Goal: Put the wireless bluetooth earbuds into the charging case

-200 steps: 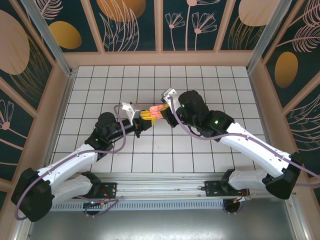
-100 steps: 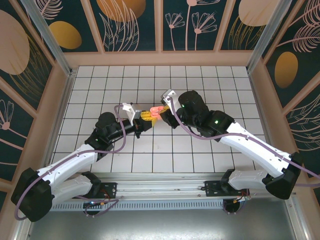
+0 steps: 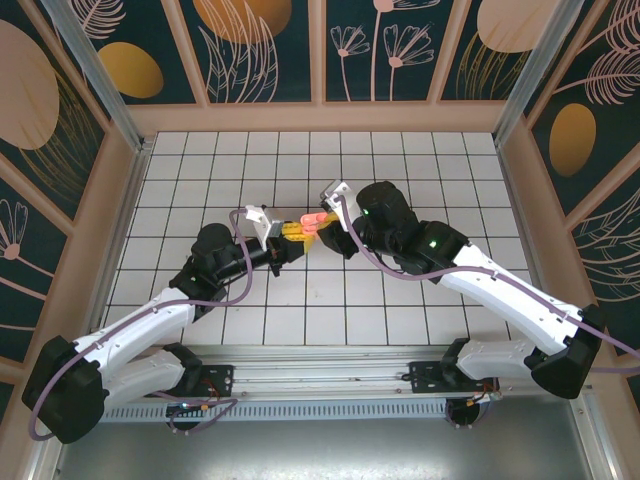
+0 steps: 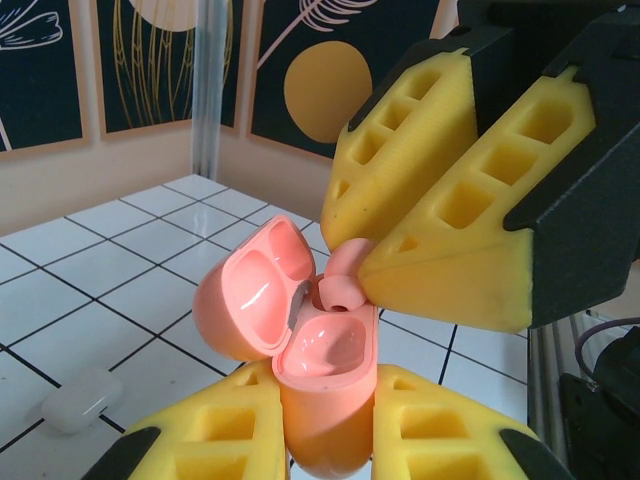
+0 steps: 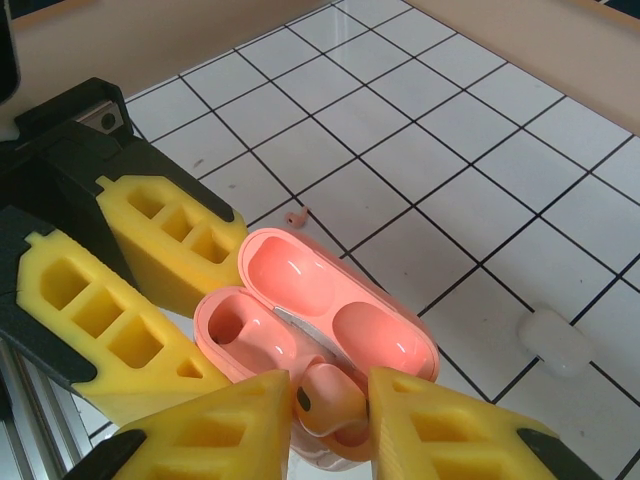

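Steadying the open pink charging case (image 4: 322,355) upright in your left gripper (image 4: 325,435), clamped on its base, you have opened your right gripper around a pink earbud (image 4: 340,290) in its socket.

Salmon-pink charging case (image 4: 325,390) and matching pink earbud (image 4: 340,290); finger pads (image 4: 450,230) yellow on black backing. Floor (image 4: 140,290) of white tiles ruled by dark grid lines; second case (image 4: 82,400) milky white. Walls (image 3: 270,50) dark teal, patterned with gold discs and pale line-drawn leaves.
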### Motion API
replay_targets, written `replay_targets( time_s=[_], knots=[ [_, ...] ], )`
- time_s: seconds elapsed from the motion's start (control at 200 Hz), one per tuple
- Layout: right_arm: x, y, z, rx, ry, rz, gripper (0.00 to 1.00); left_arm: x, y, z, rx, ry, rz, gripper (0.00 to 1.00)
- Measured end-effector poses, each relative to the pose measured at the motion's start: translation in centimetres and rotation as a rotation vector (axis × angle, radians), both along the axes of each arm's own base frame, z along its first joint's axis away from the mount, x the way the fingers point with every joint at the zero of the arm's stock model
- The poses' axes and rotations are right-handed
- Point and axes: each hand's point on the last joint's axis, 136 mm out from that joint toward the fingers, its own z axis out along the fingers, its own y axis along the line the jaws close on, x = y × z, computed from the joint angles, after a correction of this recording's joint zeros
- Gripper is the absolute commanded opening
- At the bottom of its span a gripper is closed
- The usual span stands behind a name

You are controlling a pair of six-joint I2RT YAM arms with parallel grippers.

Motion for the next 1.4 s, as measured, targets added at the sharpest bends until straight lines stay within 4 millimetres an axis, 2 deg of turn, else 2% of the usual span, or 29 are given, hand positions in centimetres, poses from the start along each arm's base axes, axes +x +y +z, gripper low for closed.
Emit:
replay_targets(
  time_s=[0.435, 0.856, 1.096, 1.396],
  knots=[
    [-0.1, 0.0, 0.1, 0.013, 0.015, -0.007, 0.28, 0.0, 0.0, -0.1, 0.004, 0.001, 0.003, 0.15],
    [-1.2, 0.2, 0.6, 0.061, 0.066, 0.043, 0.35, 0.3, 0.2, 0.3, 0.001, -0.005, 0.027, 0.15],
    [-1.2, -0.5, 0.5, 0.077, 0.088, 0.038, 0.34, 0.3, 0.3, 0.5, -0.003, -0.01, 0.03, 0.15],
    [-0.3, -2.4, 2.3, 0.168, 0.13, -0.002, 0.35, 0.4, 0.4, 0.5, -0.003, -0.01, 0.033, 0.15]
  ],
)
